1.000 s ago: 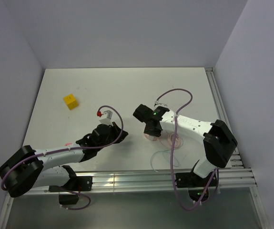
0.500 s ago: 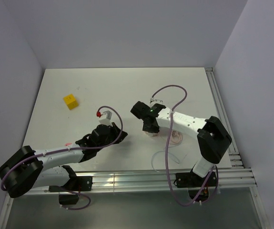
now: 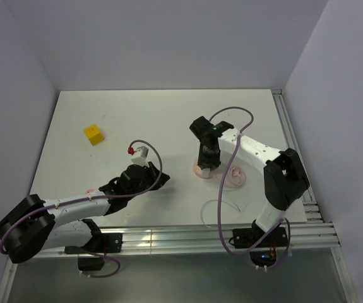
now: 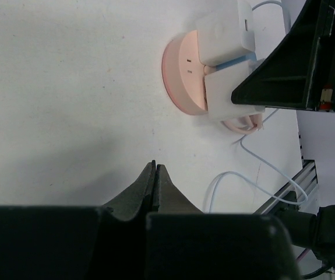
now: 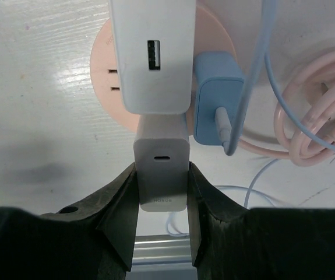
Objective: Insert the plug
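Left hand (image 4: 155,169): fingers pressed together on nothing, low over the desk (image 4: 68,87) and pointing toward the base; it has not moved in the last second
Pink base (image 5: 100,58): round socket disc carrying a large white charger (image 5: 150,35); it seems to have crept slightly away from the arms
Right hand (image 5: 161,175): a second ago it already pointed down at the base from the far side, and it has since turned only slightly, clamped on the small white adapter block (image 5: 161,149)
Plug (image 5: 217,96): light blue, standing on the base just right of the charger, its thin cable (image 5: 265,41) leaving the near face – neither hand holds it
Meaning: the turn lines up the white block, not the plug, so the plug's own insertion is probably already done or not in hand
Pink coil (image 3: 235,177): uncovered by the turn, just right of the base
Hidden: the plug's underside – whether it is fully seated cannot be told; from above the hand covers the plug and all but the end of the block
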